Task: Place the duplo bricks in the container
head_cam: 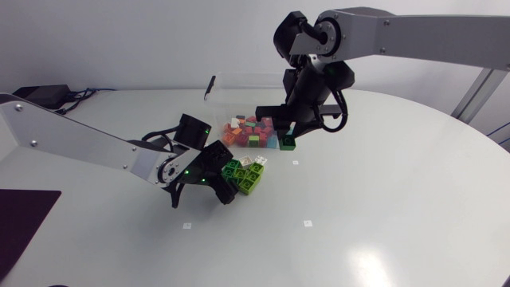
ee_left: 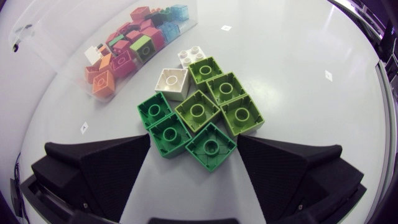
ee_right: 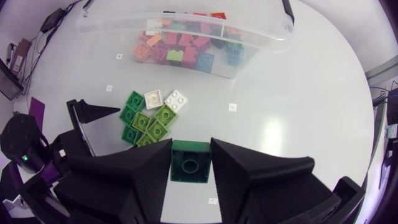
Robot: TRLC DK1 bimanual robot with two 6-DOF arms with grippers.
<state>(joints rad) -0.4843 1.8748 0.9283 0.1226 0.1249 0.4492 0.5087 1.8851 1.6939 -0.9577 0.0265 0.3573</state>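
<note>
Head view first: my left gripper (head_cam: 225, 177) sits low on the table (head_cam: 382, 207) with its fingers spread wide, at 9 o'clock of a bunch of green and white bricks (head_cam: 249, 171). The clear container (head_cam: 239, 102), with lots of mixed bricks (head_cam: 253, 127) inside, is at 12 o'clock of that bunch. My right gripper (head_cam: 288, 137) hangs at the container's 3 o'clock end and squeezes one dark green brick (head_cam: 288, 144) between both fingers. From the left wrist camera the bunch lies between the open fingers; I cannot tell if they touch it
</note>
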